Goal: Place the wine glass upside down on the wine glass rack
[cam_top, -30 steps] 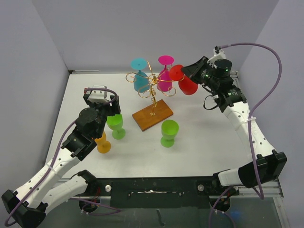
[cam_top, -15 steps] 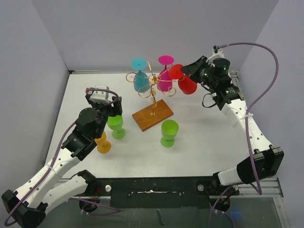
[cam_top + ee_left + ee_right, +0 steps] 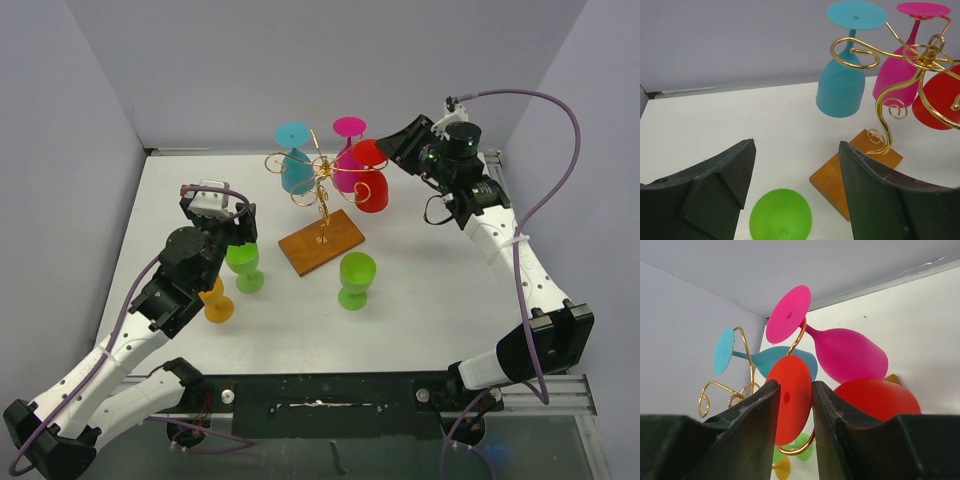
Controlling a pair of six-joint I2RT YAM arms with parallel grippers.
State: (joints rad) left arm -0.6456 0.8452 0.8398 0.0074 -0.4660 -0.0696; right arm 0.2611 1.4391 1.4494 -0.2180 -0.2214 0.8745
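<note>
- The red glass (image 3: pixel 372 190) is hanging upside down on the rack (image 3: pixel 320 245). Its stem is passing through a gold scroll on the rack's right side, its foot is sitting on top, and its bowl is pointing down at the counter (image 3: pixel 430 280).
- The foot is wider than the scroll's slot, so it seems to be what is keeping the glass from dropping through.
- The right gripper (image 3: pixel 796 383) is reaching in from the far right at the height of the foot. Its 2 fingers are flanking the red disc with only a narrow gap between them.
- I cannot tell whether the pads are pinching the foot or standing just clear of it.
- Approaching at the foot makes sense, since it is the 1 part of the glass riding above the wire.
- The teal glass (image 3: pixel 296 170) and pink glass (image 3: pixel 347 170) are hanging the same way on other scrolls. The pink glass is just beside the red one, so that side is getting crowded.
- The left gripper (image 3: pixel 796 145) is hovering wide and empty over a green glass (image 3: pixel 781 220) standing upright left of the rack's base, probably lining up on it.
- A 2nd green glass (image 3: pixel 356 278) and an orange glass (image 3: pixel 217 303) are also standing on the counter.
- The red glass looks placed, and backing the right gripper away will call for care not to snag the foot or the scroll.
</note>
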